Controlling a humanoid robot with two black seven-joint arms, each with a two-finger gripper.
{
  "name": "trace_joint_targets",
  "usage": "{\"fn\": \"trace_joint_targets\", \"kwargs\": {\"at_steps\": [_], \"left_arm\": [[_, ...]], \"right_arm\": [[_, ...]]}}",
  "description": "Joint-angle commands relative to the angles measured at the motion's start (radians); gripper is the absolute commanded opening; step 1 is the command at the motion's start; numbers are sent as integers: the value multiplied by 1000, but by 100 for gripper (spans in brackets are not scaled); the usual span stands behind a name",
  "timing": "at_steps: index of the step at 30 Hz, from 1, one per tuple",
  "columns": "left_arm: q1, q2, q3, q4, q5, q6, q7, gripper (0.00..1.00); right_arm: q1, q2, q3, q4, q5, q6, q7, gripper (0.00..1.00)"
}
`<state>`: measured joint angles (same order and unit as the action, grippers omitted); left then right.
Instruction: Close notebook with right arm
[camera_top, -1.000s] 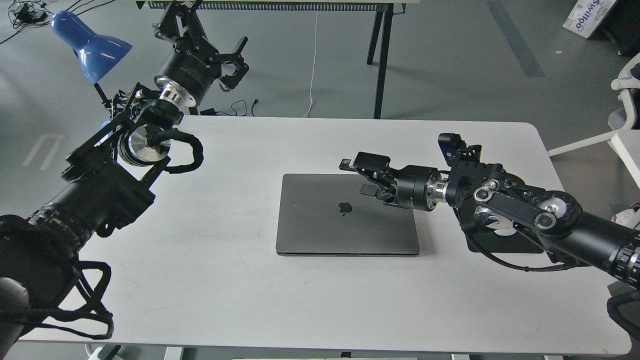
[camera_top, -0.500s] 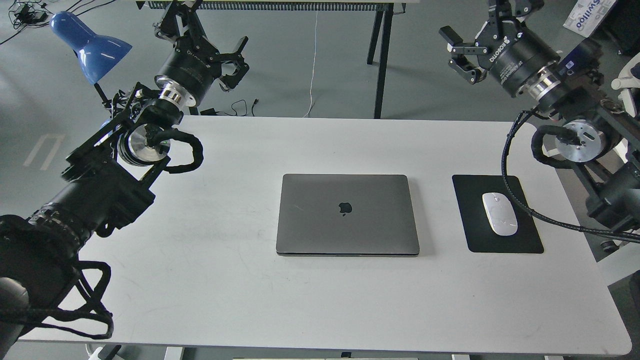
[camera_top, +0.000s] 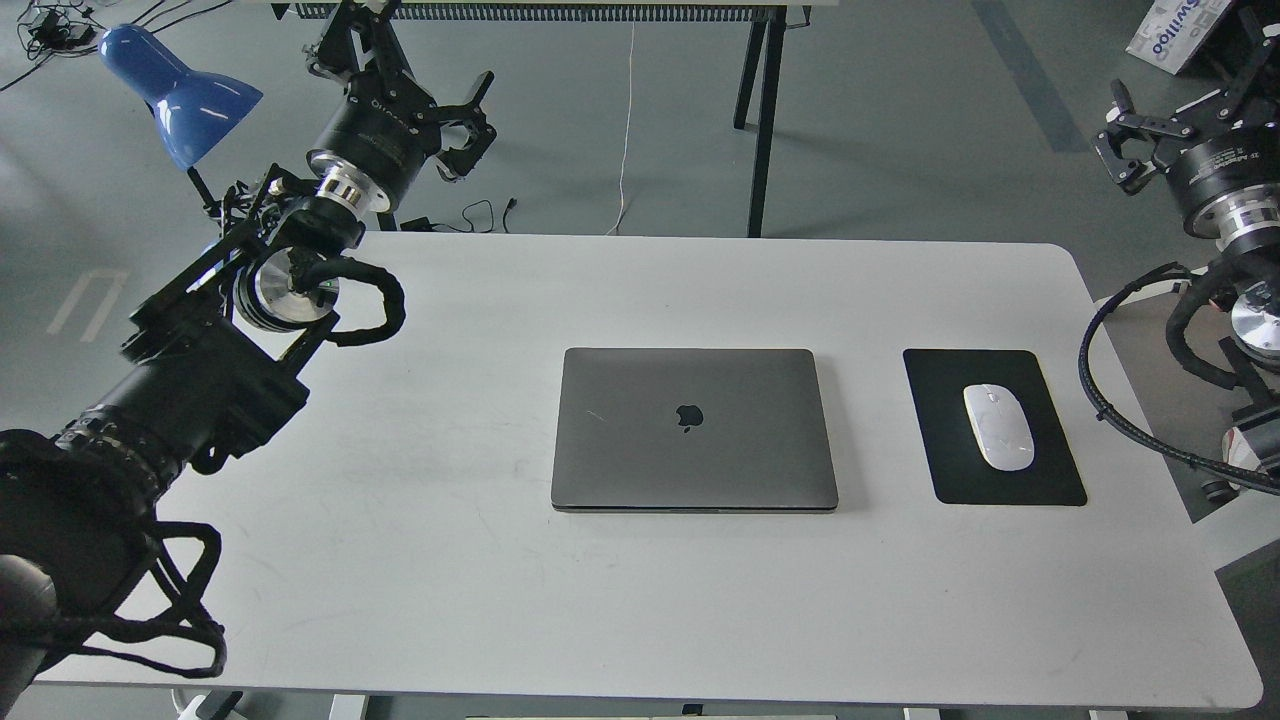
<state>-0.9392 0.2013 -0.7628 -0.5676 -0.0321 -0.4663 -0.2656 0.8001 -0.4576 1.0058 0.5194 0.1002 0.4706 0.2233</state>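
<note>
The notebook (camera_top: 693, 428), a slim space-grey laptop with a dark apple logo on its lid, lies shut and flat in the middle of the white table (camera_top: 500, 580). My right arm (camera_top: 1225, 190) is raised at the far right edge of the view, well clear of the notebook. Its gripper (camera_top: 1118, 135) points to the back with its fingers spread and nothing between them. My left arm comes in from the left, and its gripper (camera_top: 472, 125) is open and empty, held high beyond the table's back left corner.
A black mouse pad (camera_top: 1040, 480) with a white mouse (camera_top: 998, 427) lies right of the notebook. A blue desk lamp (camera_top: 180, 95) stands at the back left. A braided cable (camera_top: 1110, 400) loops off the right arm near the table's right edge.
My right arm has lifted from above the notebook and swung up and away to the far right edge. The notebook stays shut. The left arm has not moved.
</note>
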Motion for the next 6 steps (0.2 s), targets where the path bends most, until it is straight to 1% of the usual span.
{"fn": "trace_joint_targets", "kwargs": {"at_steps": [1,6], "left_arm": [[-1,-2,0,0,0,0,0,100],[0,-2,0,0,0,0,0,100]], "right_arm": [[-4,2,-9,2,4,18,1,100],[-1,5,-16,8,3,18,-1,100]]}}
